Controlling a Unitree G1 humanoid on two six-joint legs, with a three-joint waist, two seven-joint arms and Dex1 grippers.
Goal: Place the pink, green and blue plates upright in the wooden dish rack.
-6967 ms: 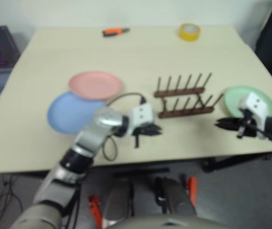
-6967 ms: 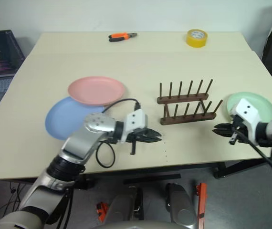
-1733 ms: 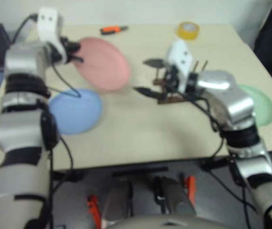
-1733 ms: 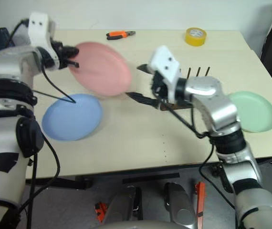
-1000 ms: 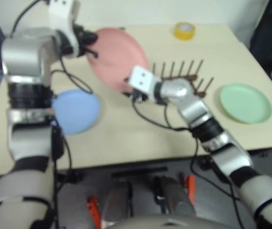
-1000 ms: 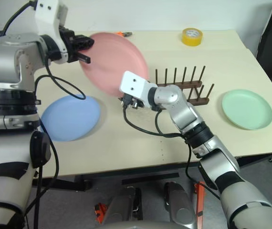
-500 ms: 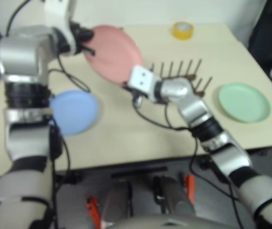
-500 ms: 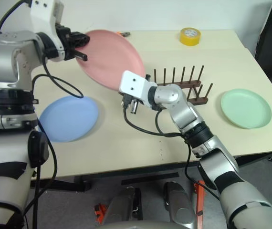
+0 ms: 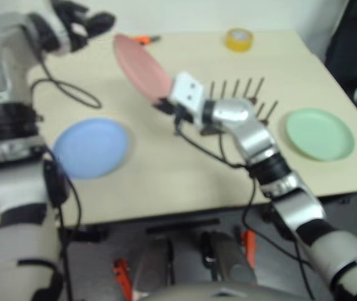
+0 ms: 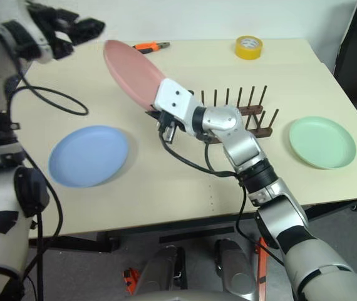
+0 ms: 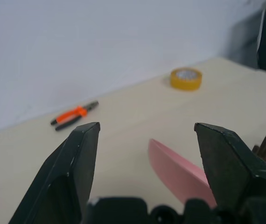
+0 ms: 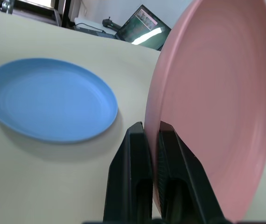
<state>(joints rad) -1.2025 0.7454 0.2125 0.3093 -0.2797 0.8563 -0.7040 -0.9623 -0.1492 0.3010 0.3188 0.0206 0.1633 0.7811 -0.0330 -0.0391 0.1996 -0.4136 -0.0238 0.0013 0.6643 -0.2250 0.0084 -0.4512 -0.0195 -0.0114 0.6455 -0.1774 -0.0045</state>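
The pink plate (image 10: 133,70) stands on edge above the desk (image 10: 185,182), its lower rim clamped in the right pincer (image 10: 160,116), at nine o'clock of the wooden dish rack (image 10: 241,116). The left pincer (image 10: 72,28) hangs wide open and empty at ten o'clock of that plate. The blue plate (image 10: 88,155) lies flat at seven o'clock of it, and the green plate (image 10: 322,142) lies flat at three o'clock of the rack.

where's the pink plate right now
In the right eye view the pink plate is off the table, tilted on edge, its lower rim pinched by the right gripper, just left of the wooden dish rack.
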